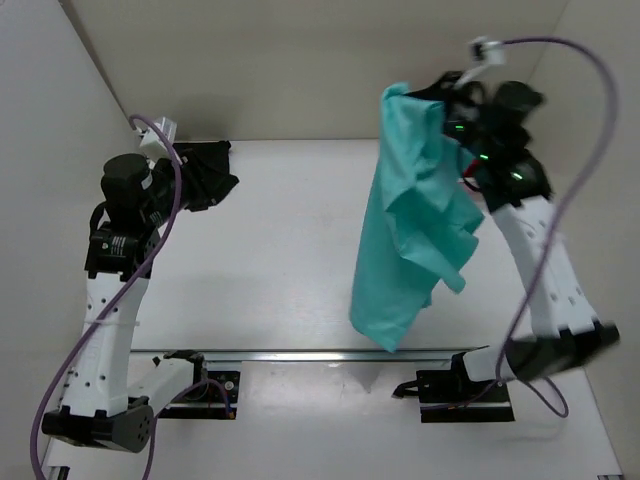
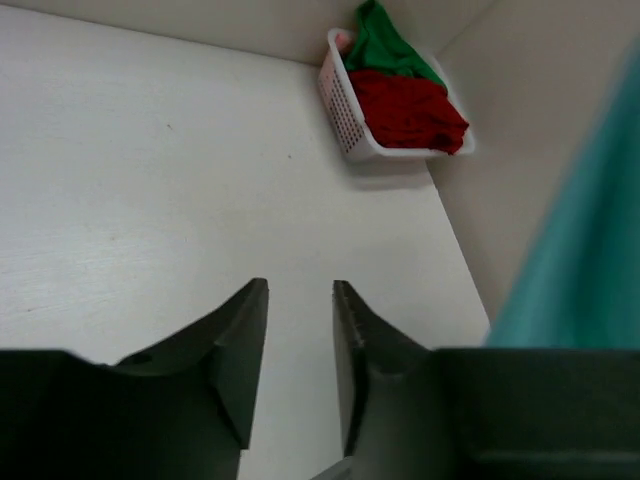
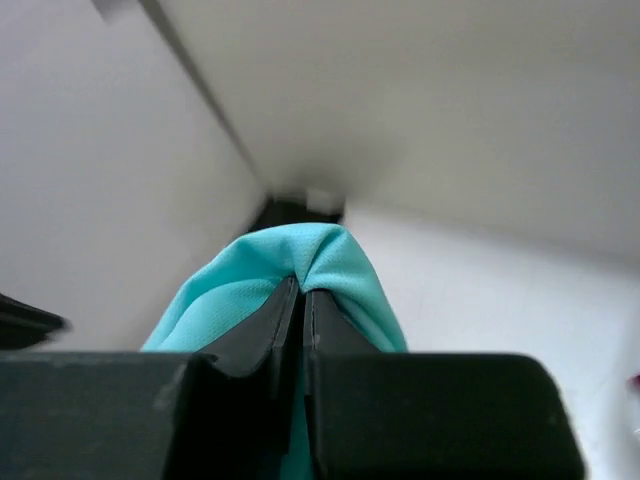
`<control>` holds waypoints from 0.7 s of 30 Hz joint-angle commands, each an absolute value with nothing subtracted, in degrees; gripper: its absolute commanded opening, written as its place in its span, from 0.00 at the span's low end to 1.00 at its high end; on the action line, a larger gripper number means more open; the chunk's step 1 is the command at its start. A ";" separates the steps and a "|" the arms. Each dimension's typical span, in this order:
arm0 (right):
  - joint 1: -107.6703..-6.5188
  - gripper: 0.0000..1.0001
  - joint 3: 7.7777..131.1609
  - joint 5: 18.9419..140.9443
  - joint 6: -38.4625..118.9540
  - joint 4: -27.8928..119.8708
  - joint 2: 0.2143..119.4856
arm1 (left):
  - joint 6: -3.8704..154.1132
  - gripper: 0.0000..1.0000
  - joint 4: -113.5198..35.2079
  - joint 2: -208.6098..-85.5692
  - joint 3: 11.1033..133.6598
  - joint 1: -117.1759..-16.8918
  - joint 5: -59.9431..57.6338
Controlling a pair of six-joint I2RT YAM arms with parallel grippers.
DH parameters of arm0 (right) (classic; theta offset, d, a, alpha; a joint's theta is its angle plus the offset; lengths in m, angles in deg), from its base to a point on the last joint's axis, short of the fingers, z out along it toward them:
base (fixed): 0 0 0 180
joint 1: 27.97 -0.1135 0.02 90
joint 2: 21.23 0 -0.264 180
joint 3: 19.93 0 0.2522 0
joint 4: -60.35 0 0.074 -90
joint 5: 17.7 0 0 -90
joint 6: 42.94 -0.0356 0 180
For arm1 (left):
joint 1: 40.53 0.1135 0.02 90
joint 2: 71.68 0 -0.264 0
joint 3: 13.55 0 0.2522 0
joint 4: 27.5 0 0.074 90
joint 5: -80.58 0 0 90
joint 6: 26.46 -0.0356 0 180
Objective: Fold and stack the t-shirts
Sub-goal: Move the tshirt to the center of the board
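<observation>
Crossing needed from the left side

The right jaws pinched a top fold of the teal short-sleeved cloth t-shirt (image 1: 410,230), which hung long axis vertical over the white table (image 1: 280,250). The left jaws, partly spread and empty, stood well apart to its left.

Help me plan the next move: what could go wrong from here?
The right pincer grips the teal shirt by one small bunched fold, so it might slip and fall in a heap on the table. The shirt hangs crumpled, and the left pincer is open, empty and away, so lowering it now would likely leave wrinkles.
</observation>
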State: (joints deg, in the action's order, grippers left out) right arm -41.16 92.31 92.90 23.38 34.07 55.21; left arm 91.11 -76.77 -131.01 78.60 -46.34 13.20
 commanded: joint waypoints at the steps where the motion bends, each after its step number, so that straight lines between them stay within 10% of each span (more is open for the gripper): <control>1: -47.90 0.00 92.44 97.25 25.09 19.74 68.46 | 94.55 0.50 -76.60 -130.93 72.58 -46.61 17.03; 3: -50.55 0.00 101.10 98.40 28.84 9.66 77.35 | 96.05 0.53 -74.58 -128.56 68.08 -46.25 19.49; 7: -54.69 0.47 110.47 88.06 33.17 -3.59 87.58 | 96.06 0.64 -73.78 -128.10 60.69 -51.59 17.84; 11: -50.31 0.54 101.70 85.94 32.47 -1.32 81.88 | 96.76 0.75 -72.47 -131.96 53.58 -60.02 15.28; 12: -48.90 0.54 98.28 85.14 32.73 -1.32 79.60 | 96.94 0.72 -70.89 -132.59 52.26 -62.13 15.28; 16: -43.01 0.53 82.91 83.29 31.86 0.96 71.17 | 100.88 0.00 -63.61 -140.39 51.44 -68.12 17.82; 18: -40.03 0.51 76.65 83.20 31.51 1.76 68.00 | 102.47 0.01 -60.26 -144.97 52.32 -71.63 17.65; 21: -36.59 0.51 70.49 83.03 31.33 2.99 64.83 | 105.90 0.28 -56.30 -153.40 55.57 -76.03 17.13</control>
State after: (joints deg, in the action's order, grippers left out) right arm -37.79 74.91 84.12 31.55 1.09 66.49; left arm 101.47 -63.83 -148.74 51.87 -72.24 16.71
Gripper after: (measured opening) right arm 0.510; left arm 0.205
